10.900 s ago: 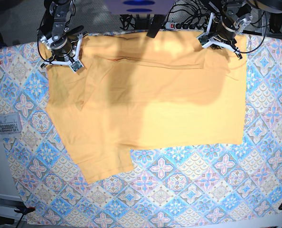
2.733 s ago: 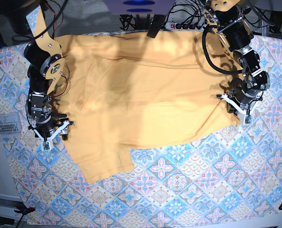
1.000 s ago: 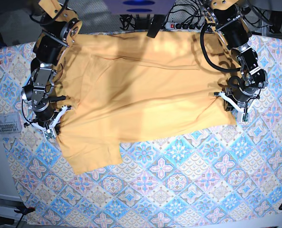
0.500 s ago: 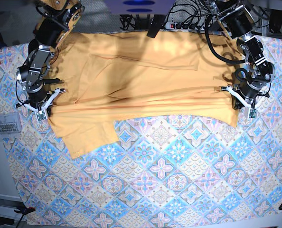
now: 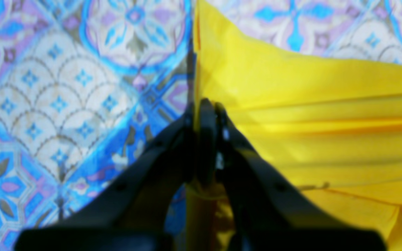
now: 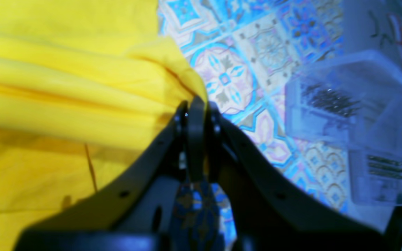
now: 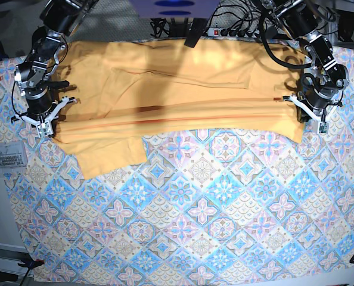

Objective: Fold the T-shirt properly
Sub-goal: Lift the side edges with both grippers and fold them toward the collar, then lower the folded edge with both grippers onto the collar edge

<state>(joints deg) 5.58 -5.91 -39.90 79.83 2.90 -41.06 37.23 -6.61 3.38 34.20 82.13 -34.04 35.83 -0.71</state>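
Left end effector (image 5: 204, 104) clamped on T-shirt (image 7: 177, 89) hem, right end effector (image 6: 195, 101) pinching opposite edge, cloth stretched along tabletop's (image 7: 224, 226) far edge

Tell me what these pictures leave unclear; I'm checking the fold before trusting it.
- Base view: the T-shirt far edge is cut across by a dark mount and a shadow; tag not findable.
- Left wrist view: the left gripper is blurred; cloth inside the shut jaws is hidden by the fingers.
- Right wrist view: the right gripper likewise; the clear box contents are too blurred.
- Layers under the lifted fold: hidden everywhere.
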